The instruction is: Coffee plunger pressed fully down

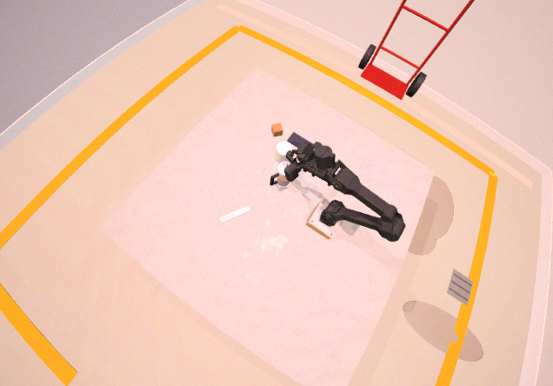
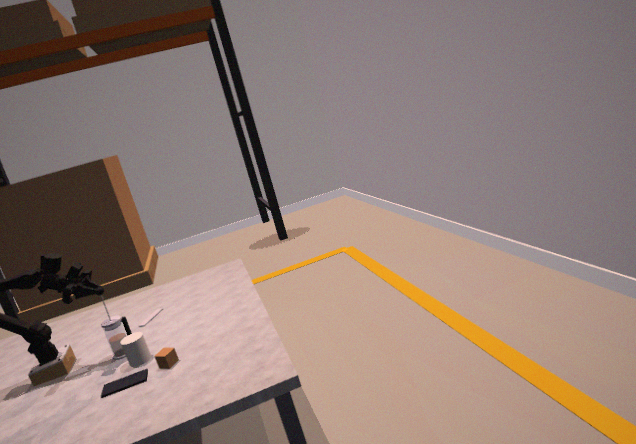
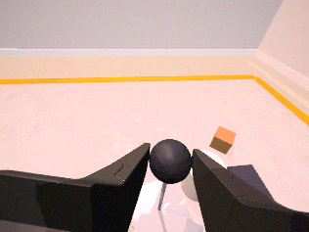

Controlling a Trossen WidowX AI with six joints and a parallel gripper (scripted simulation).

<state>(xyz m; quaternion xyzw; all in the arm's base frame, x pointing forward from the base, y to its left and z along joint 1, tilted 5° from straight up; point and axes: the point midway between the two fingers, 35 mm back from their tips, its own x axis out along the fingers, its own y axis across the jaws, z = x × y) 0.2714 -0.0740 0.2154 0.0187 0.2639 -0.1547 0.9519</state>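
Note:
A glass coffee press (image 2: 113, 337) (image 1: 281, 180) stands upright on the table, its thin rod raised high. My gripper (image 3: 170, 151) (image 2: 97, 290) (image 1: 291, 160) is shut on the plunger's dark round knob (image 3: 169, 161), with one finger touching each side of it. The rod (image 3: 161, 196) (image 2: 105, 308) runs down from the knob toward the press, whose body is mostly hidden below the fingers in the wrist view.
A white cup (image 2: 135, 348) (image 1: 282, 148) (image 3: 193, 187) stands right beside the press. A small orange block (image 2: 166, 357) (image 1: 276, 128) (image 3: 223, 139), a dark flat slab (image 2: 124, 382) (image 3: 246, 177) and a white strip (image 1: 234, 214) (image 2: 150, 317) lie on the table (image 2: 221, 325). The arm's base (image 2: 51, 364) stands near the press.

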